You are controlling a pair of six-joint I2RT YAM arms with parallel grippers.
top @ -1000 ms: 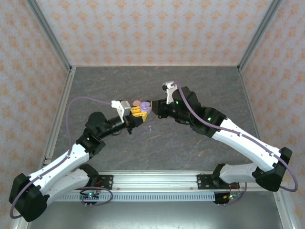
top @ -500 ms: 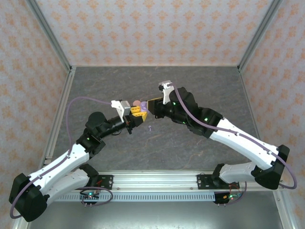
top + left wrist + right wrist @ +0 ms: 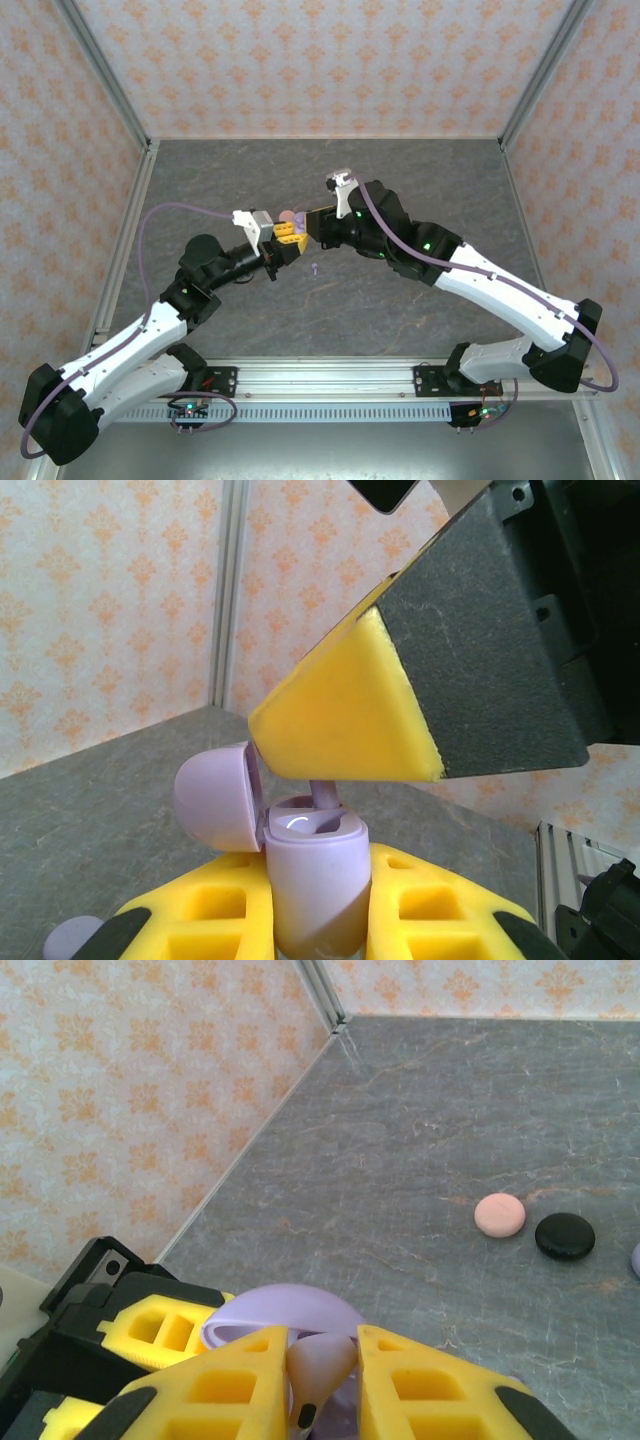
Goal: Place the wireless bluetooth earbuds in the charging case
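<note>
My left gripper (image 3: 315, 925) is shut on the purple charging case (image 3: 318, 880), holding it upright with its lid (image 3: 212, 795) swung open to the left. My right gripper (image 3: 322, 1385) is shut on a purple earbud (image 3: 322, 1355) directly above the case. In the left wrist view the earbud's stem (image 3: 325, 795) reaches down into the case's open top, under the right gripper's yellow finger (image 3: 345, 715). In the top view the two grippers meet at mid-table, left gripper (image 3: 289, 234) against right gripper (image 3: 312, 223). Another small purple earbud (image 3: 316, 267) lies loose on the table just in front of them.
A pink disc (image 3: 499, 1214) and a black disc (image 3: 564, 1235) lie on the grey table beyond the grippers. A purple disc (image 3: 70, 942) sits low left of the case. Patterned walls with metal rails (image 3: 120, 250) enclose the table.
The right gripper has moved left, toward the left gripper, carrying the earbud over the open case. The left arm has stayed still.
</note>
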